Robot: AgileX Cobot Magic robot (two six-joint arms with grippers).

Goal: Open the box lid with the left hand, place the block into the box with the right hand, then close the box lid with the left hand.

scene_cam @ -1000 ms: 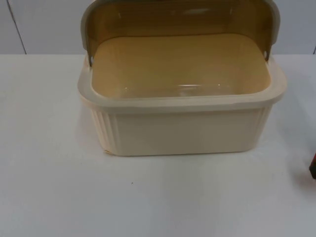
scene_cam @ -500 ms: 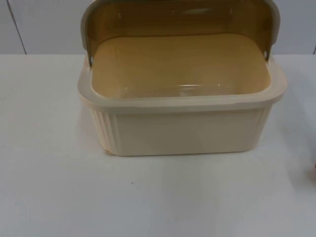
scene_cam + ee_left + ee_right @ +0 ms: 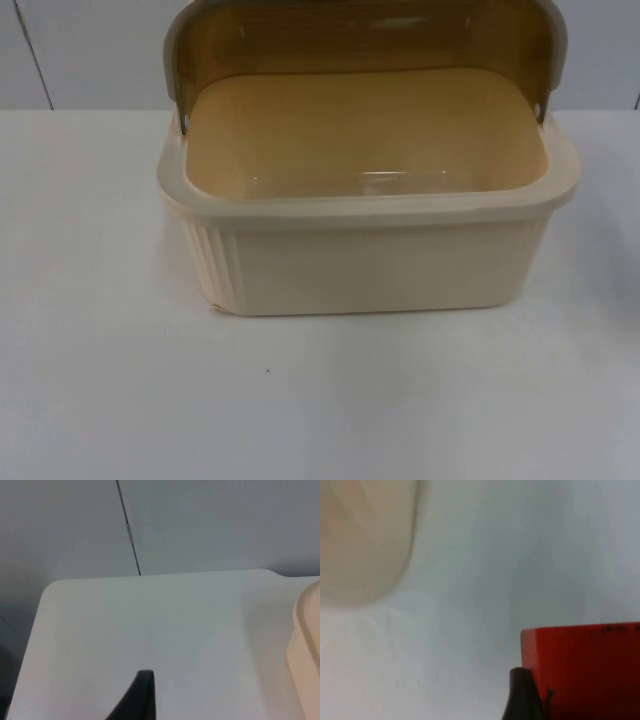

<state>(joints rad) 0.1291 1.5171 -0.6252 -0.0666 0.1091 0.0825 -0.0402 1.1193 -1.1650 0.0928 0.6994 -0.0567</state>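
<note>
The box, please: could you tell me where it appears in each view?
Top view: the cream box stands mid-table, its amber lid swung up.
Left wrist view: a curved piece of its rim shows beside the white table.
Right wrist view: a rounded cream corner, apart from the red block.
Shared landmark: the table.

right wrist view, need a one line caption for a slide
Red block against the right gripper's black fingertip above the white table, with the cream box off to one side.
</note>
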